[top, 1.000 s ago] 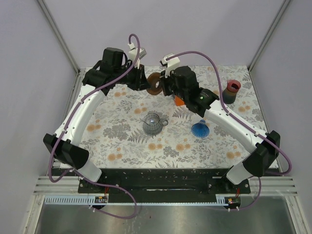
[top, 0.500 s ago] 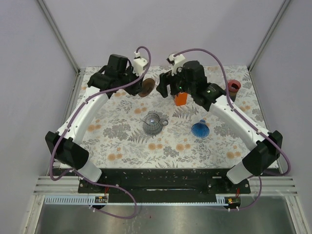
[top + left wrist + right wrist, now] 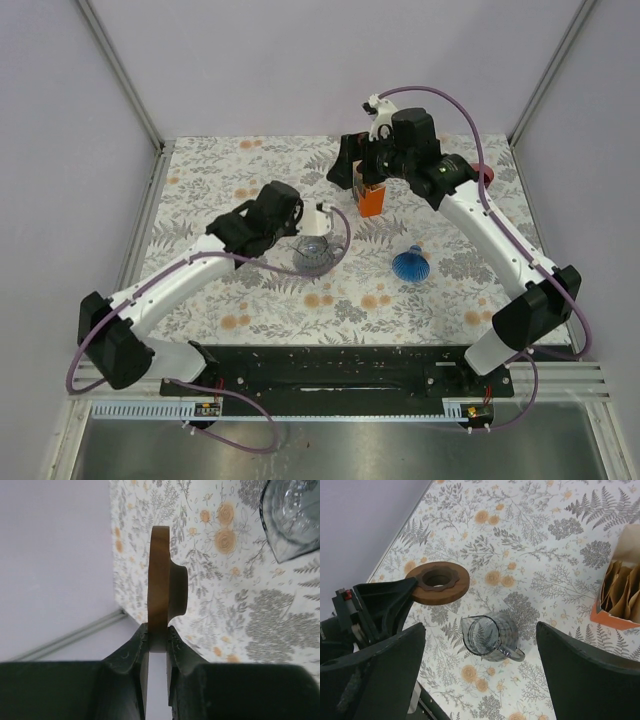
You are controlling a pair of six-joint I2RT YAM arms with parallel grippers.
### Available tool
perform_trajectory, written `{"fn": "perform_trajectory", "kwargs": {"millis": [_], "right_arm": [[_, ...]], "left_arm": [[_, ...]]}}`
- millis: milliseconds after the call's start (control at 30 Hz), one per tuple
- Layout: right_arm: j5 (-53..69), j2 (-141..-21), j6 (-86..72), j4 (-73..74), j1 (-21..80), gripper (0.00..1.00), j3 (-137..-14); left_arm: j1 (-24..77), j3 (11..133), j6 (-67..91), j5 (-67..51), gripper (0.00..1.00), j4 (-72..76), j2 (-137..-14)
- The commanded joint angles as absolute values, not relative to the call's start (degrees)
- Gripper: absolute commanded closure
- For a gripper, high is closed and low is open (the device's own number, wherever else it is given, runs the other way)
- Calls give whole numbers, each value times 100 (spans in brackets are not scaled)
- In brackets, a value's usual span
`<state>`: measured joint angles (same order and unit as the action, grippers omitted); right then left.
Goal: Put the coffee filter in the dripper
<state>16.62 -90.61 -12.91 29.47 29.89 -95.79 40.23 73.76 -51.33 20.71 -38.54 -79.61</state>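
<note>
The coffee filters point(image 3: 619, 587) are brown papers standing in an orange box point(image 3: 372, 200) at the back of the table. The dripper point(image 3: 412, 265) is a blue cone right of centre, with nothing in it. My right gripper point(image 3: 480, 627) hangs open and holds nothing, high above the table by the box point(image 3: 620, 615). My left gripper point(image 3: 159, 630) is shut on the rim of a brown wooden ring point(image 3: 161, 575), held above the cloth just beside the glass pitcher point(image 3: 487, 635). The ring point(image 3: 437, 582) lies flat in the right wrist view.
The glass pitcher point(image 3: 315, 252) stands mid-table on the floral cloth point(image 3: 250, 290). A red and brown cup point(image 3: 484, 178) shows behind the right arm at the back right. Metal frame posts and pale walls close in the sides and back.
The right gripper let go of the wooden ring, opened and drew back to the right. The left arm carried the ring from the back of the table forward to the pitcher.
</note>
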Motion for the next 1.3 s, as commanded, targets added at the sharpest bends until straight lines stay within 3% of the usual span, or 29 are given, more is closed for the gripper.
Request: {"fn": "perform_trajectory", "kwargs": {"millis": [0,300,567,733,833,1000,1267], "right_arm": [[1986,-9079,-1398,3173,3015,1,-9721],[2611,-8991,-889,3023,3277,13,-8965],[2040,-9403,-370,3444,4007,4,-9070],[1863,-9843,-290,3630,4078,6,-9359],[1662,-10028,-290,3718,4078,13,-9658],[1661,-10204,-290,3709,4078,33,-9817],[1345,-10204,-255,3788,4078,83,-9791]], "left_arm": [[4315,6068,-7458,2655,100,-1542,-6752],[5317,2639,-10010,1513,100,2088,-5133],[5344,1671,-10704,1090,100,4032,-5142],[5361,1468,-10749,871,100,4210,-5002],[5353,1433,-10723,844,100,4157,-4931],[5353,1476,-10661,896,100,4131,-4896],[5361,1669,-10328,1159,100,3623,-4887]]}}
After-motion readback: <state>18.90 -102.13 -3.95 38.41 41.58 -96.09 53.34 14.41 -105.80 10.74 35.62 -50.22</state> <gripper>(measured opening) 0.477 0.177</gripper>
